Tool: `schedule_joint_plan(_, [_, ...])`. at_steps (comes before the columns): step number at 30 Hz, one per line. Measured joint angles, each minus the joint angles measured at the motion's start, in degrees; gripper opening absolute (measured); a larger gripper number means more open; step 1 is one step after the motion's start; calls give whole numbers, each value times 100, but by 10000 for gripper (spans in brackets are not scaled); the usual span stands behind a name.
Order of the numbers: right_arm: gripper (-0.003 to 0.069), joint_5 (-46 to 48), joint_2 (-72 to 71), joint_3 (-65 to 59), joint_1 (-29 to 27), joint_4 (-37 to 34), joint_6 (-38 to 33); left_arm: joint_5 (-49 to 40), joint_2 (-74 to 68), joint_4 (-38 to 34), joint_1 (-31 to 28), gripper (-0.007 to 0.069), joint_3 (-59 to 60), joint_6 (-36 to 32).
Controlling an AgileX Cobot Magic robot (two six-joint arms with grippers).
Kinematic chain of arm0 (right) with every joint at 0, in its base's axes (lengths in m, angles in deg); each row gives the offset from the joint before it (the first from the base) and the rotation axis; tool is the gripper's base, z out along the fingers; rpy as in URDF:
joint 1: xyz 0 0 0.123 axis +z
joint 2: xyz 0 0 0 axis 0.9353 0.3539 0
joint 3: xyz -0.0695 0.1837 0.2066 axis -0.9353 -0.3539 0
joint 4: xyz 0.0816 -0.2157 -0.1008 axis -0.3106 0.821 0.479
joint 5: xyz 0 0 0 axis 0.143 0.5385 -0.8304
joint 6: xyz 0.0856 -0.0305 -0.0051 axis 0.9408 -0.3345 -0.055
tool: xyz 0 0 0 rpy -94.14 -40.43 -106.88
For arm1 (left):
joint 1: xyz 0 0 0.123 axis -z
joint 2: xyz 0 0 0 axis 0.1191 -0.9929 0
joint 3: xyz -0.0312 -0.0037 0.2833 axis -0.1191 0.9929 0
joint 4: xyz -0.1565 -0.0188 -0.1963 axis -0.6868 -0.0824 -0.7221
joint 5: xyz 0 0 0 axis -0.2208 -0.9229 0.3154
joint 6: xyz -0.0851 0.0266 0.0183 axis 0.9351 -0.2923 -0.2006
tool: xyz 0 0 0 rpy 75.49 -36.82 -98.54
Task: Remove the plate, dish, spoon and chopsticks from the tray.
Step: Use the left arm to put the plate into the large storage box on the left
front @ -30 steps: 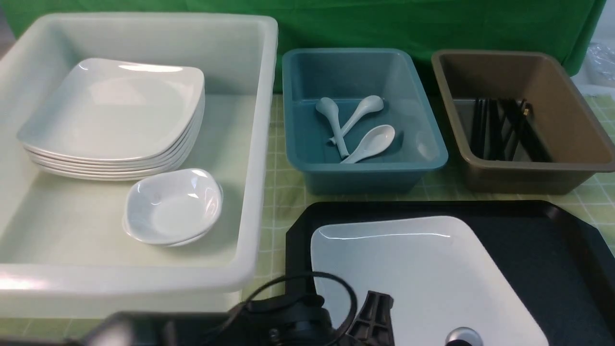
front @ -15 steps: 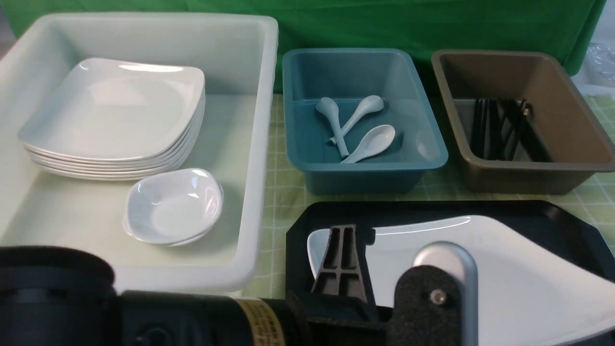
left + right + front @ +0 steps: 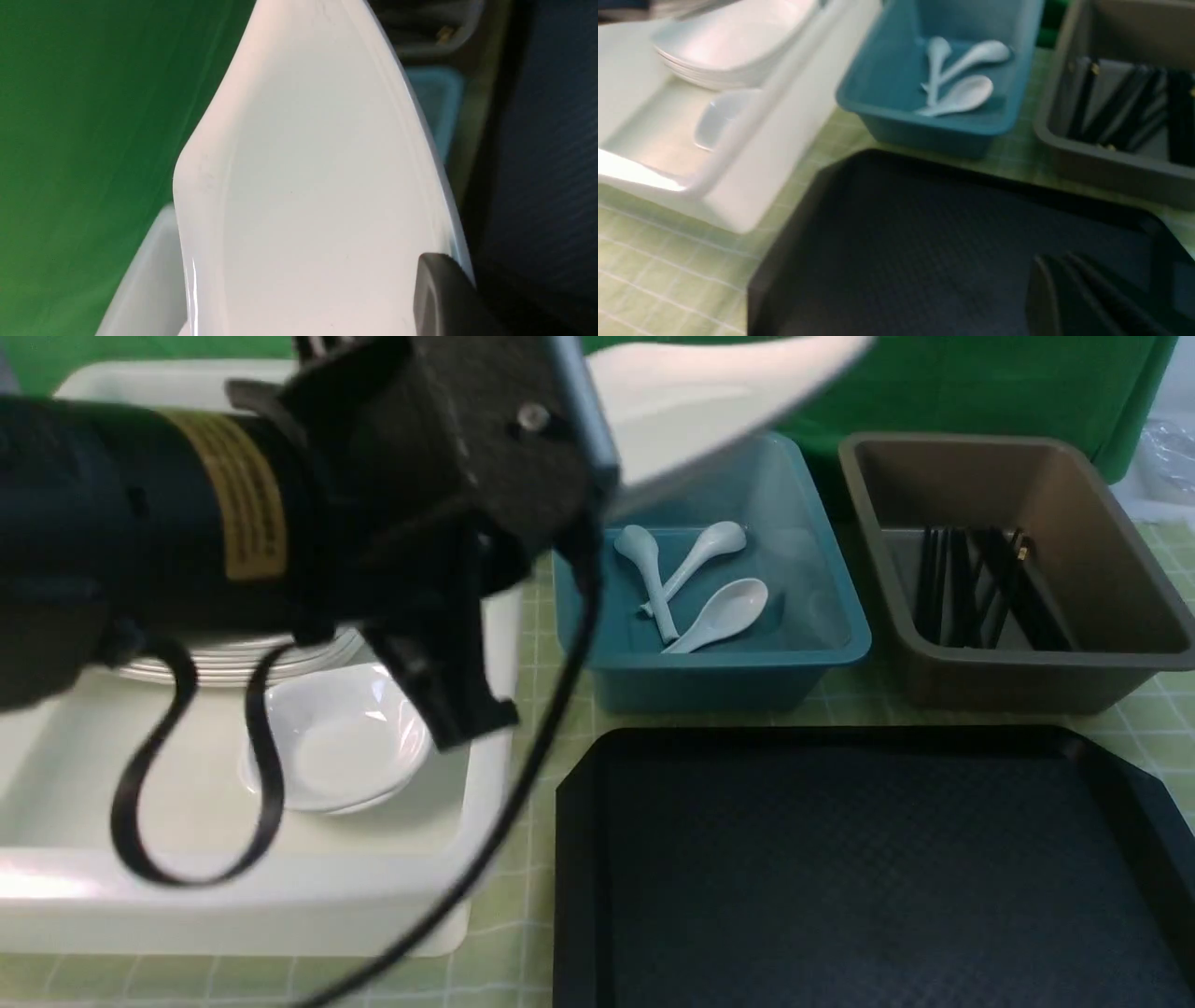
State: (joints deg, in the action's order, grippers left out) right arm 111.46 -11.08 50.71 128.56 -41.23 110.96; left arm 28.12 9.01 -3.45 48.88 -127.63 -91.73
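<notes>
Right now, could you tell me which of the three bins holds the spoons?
The teal bin, the middle one, holds three white spoons. The white bin holds plates and dishes; the brown bin holds black chopsticks.

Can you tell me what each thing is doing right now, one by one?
plate: up in the air, tilted, held by the left gripper
tray: bare
teal bin: holds three spoons
brown bin: holds black chopsticks
white tub: holds stacked plates and small dishes
</notes>
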Motion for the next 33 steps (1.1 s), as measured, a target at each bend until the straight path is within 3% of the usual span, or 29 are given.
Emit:
schedule_joint_plan(5, [20,-95,82,0,0,-126,-193,43,-777,203,-1756,29,0,-242])
schedule_joint_plan(9, [20,-95,82,0,0,-466,-632,217,-1424,457,-2381,29,0,-319])
schedule_joint_plan(13, [22,-119,82,0,0,-717,-854,312,-2002,843,-2500,29,0,-228])
schedule_joint_plan(29, [28,-129,82,0,0,-765,-1054,560,-3037,2514,-2500,29,-7,1898])
schedule_joint_plan(33, [28,-129,82,0,0,-861,-1079,696,-3167,2653,-2535,33,-16,2147])
